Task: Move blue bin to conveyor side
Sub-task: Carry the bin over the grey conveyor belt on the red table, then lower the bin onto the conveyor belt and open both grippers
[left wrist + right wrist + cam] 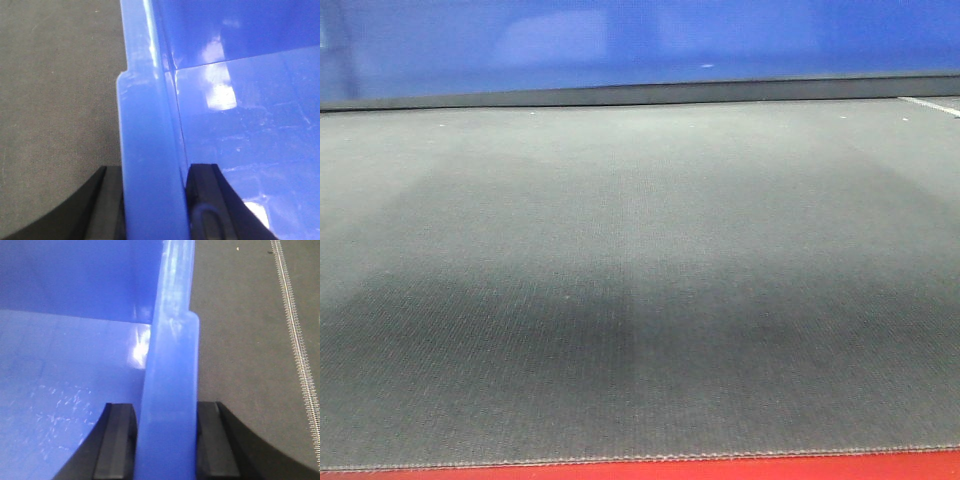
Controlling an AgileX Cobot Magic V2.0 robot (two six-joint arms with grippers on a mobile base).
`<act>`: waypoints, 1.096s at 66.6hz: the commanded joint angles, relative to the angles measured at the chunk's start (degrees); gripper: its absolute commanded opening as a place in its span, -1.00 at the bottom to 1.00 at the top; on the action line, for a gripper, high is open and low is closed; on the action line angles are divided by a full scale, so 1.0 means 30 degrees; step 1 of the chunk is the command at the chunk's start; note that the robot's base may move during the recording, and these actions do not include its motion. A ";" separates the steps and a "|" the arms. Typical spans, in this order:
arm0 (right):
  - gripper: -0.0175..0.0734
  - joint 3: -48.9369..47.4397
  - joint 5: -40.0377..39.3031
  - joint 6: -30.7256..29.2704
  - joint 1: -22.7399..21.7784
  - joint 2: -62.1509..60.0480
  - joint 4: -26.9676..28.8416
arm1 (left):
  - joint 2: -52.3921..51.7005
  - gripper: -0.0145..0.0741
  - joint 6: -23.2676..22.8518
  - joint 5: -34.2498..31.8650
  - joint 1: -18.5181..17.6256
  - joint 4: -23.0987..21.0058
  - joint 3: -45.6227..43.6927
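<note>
Bin (640, 40) sits at twelve o'clock across the belt (640, 280). Left tool (155, 205) and right tool (167, 445) each pinch a rim wall. Uneven pulls could twist that glossy plastic free!

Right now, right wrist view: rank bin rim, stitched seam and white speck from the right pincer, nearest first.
1. The bin rim: inside the right pincer.
2. Stitched seam: right, on the belt.
3. White speck: far ahead, on belt.
</note>
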 commanded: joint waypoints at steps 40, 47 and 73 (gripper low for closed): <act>-0.78 -0.0313 -0.1963 -0.0330 -0.0019 -0.0418 -0.0221 | -0.0316 -0.71 0.0345 -0.1151 -0.0110 0.1232 -0.0211; -0.78 -0.0313 -0.1641 -0.0330 -0.0019 -0.0418 -0.0221 | -0.0316 -0.71 0.0345 -0.1151 -0.0110 0.1232 -0.0211; -0.78 -0.0389 -0.4180 -0.0330 -0.0019 0.1095 0.2419 | -0.0068 -0.71 0.1965 -0.1436 0.3454 -0.1723 -0.1472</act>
